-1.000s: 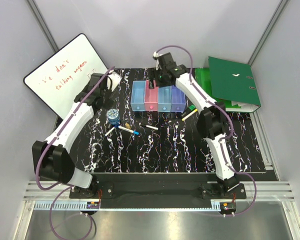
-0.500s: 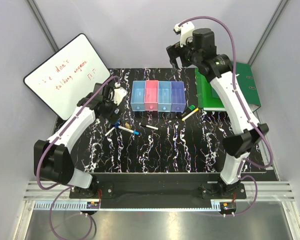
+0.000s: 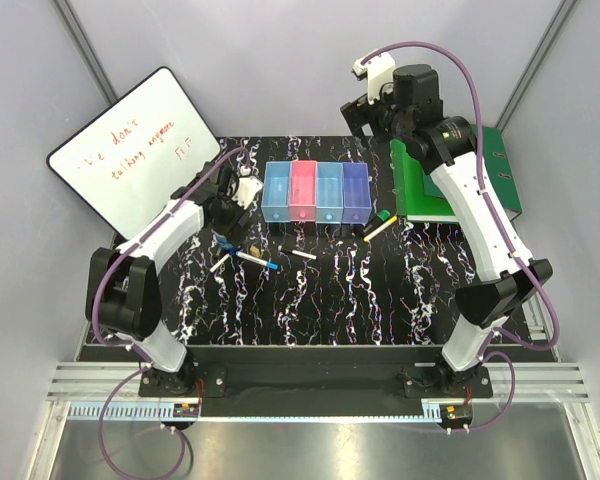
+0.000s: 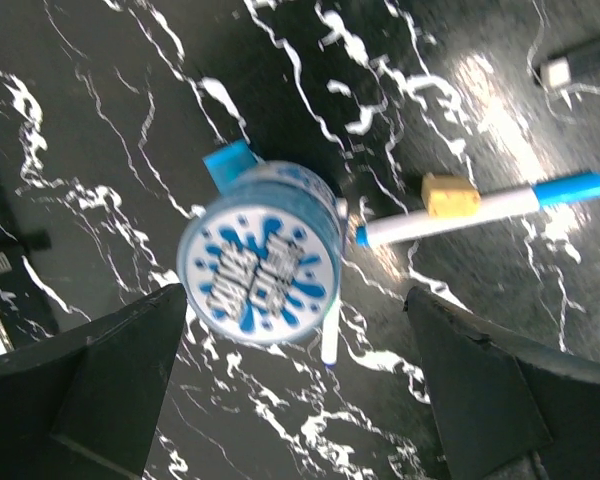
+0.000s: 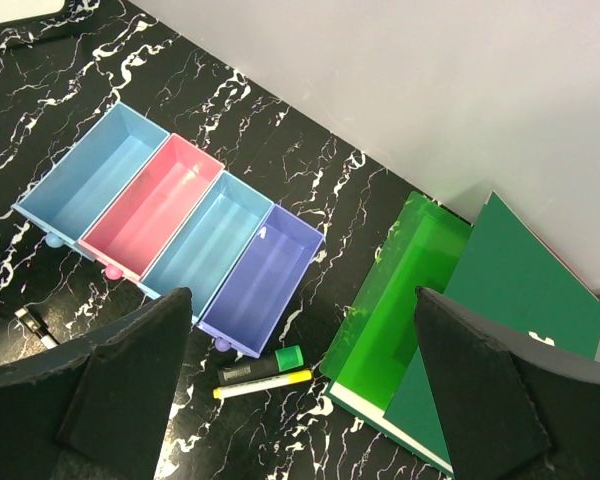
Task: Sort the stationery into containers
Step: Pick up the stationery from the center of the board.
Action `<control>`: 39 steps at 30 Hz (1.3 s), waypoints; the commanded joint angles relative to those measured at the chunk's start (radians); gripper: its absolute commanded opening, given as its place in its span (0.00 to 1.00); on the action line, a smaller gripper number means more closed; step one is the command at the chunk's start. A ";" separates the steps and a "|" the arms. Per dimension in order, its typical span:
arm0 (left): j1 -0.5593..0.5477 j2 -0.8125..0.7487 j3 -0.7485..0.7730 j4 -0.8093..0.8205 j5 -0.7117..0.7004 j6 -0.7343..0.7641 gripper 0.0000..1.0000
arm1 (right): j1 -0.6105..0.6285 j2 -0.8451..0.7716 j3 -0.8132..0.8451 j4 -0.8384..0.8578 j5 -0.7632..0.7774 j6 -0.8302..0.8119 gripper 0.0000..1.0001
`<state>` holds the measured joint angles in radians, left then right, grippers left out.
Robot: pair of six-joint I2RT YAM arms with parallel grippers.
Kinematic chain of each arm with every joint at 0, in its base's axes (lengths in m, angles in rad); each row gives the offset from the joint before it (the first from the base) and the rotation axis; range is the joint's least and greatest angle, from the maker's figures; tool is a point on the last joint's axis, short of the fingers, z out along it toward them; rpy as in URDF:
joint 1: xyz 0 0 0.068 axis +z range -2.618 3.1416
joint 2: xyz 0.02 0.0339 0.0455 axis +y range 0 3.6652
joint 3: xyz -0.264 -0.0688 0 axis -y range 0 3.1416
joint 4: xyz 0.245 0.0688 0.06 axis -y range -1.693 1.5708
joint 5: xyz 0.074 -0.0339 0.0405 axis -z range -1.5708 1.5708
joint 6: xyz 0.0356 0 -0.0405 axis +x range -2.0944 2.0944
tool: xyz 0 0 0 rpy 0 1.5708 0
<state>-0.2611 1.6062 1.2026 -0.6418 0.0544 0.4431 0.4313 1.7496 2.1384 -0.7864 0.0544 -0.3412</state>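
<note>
A round blue tape-like roll (image 4: 260, 268) with a white and blue patterned top lies on the black marbled table, just ahead of my open left gripper (image 4: 300, 400), between the lines of its fingers but not touched. Beside it lie a white marker with a blue cap (image 4: 480, 205), a small yellow piece (image 4: 450, 195) and another slim white marker (image 4: 330, 340). The four joined bins, blue (image 5: 85, 175), pink (image 5: 150, 205), light blue (image 5: 208, 238) and purple-blue (image 5: 262, 275), look empty. My right gripper (image 3: 360, 115) is open and empty, high above the table's back. A green-capped highlighter (image 5: 260, 367) and a yellow-tipped marker (image 5: 263, 384) lie before the purple-blue bin.
A whiteboard (image 3: 130, 150) with red writing leans at the back left. Green ring binders (image 3: 450, 175) lie at the back right, next to the bins. In the top view my left gripper (image 3: 223, 225) hides the roll; loose markers (image 3: 257, 261) lie in front of the bins.
My right arm has risen from over the bins to high at the back. My left gripper has moved down and a little right to stand over the blue roll.
</note>
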 commanded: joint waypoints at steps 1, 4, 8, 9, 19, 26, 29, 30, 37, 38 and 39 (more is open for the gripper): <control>-0.001 0.030 0.064 0.074 -0.018 -0.006 0.99 | 0.004 -0.024 0.008 0.012 0.010 -0.001 1.00; -0.001 0.050 0.066 0.086 -0.022 -0.007 0.99 | 0.004 -0.024 0.006 0.012 0.010 0.002 1.00; -0.001 0.063 0.057 0.099 -0.028 0.002 0.99 | 0.003 -0.021 0.014 0.013 0.005 0.005 1.00; -0.001 0.064 0.052 0.100 -0.033 0.006 0.99 | 0.004 -0.019 0.015 0.012 0.005 0.007 1.00; 0.010 0.067 0.032 0.117 -0.076 0.049 0.99 | 0.004 -0.001 0.029 0.012 -0.001 0.018 1.00; 0.028 0.086 0.029 0.123 -0.084 0.068 0.99 | 0.004 -0.009 0.023 0.010 0.002 0.019 1.00; 0.031 0.089 0.028 0.122 -0.084 0.074 0.99 | 0.004 -0.010 0.015 0.012 0.002 0.019 1.00; 0.031 0.087 0.026 0.122 -0.082 0.077 0.99 | 0.006 -0.012 0.015 0.012 0.002 0.019 1.00; 0.033 0.086 0.025 0.114 -0.073 0.086 0.82 | 0.004 -0.007 0.017 0.012 0.005 0.018 1.00; 0.033 0.087 0.025 0.110 -0.073 0.085 0.77 | 0.004 -0.007 0.017 0.012 0.007 0.018 1.00; 0.033 0.086 0.026 0.108 -0.073 0.085 0.69 | 0.004 -0.007 0.017 0.012 0.010 0.016 1.00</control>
<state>-0.2356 1.6913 1.2278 -0.5571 -0.0071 0.5117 0.4313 1.7500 2.1384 -0.7906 0.0551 -0.3325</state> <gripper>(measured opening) 0.792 0.994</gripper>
